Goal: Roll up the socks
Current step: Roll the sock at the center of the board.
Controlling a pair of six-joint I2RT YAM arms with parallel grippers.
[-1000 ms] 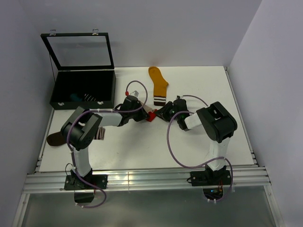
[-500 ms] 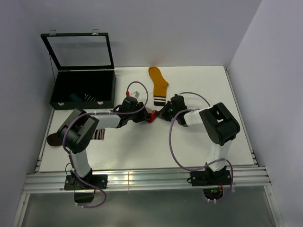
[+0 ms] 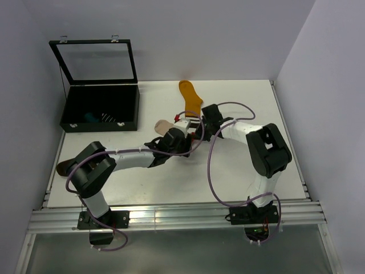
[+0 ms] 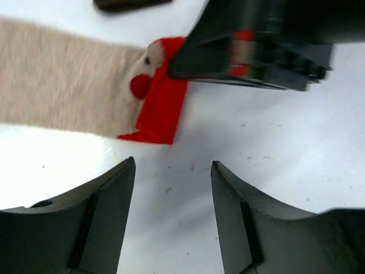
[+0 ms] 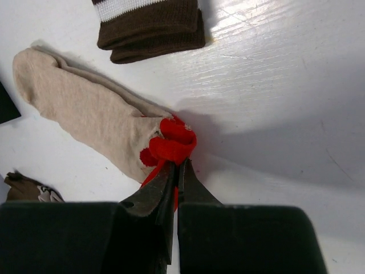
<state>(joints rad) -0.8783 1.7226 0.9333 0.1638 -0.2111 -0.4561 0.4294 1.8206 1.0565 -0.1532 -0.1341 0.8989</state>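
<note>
1. Now, your right gripper (image 5: 174, 176) has its fingers pressed together on the red end (image 5: 174, 142) of the soft beige fabric socks (image 5: 85, 108). The socks lie flat on the white table (image 3: 239, 165), near its middle.
2. The socks' long axis runs away from that pinch toward the left arm's side, so their plain beige end is the far one from the right fingers.
3. Your left gripper (image 4: 171, 211) has its fingers spread and holds nothing. It hangs over bare table just beside the red end, and the socks lie ahead of its fingers and off to their left.
4. Both arms are close, but only the right one has hold. Any roll would likely run along the socks' length, starting from the pinched end.
5. Counted:
   - Two beige socks, stacked as a pair.
   - Two mustard fabric socks (image 3: 191, 98) with brown striped cuffs, stacked as a pair, just beyond the beige ones.
   - One brown sock (image 3: 64, 167) at the table's left edge.
   - The open black case (image 3: 100, 97) seems to hold two more socks (image 3: 102, 117), though they are too small to be sure.
</note>
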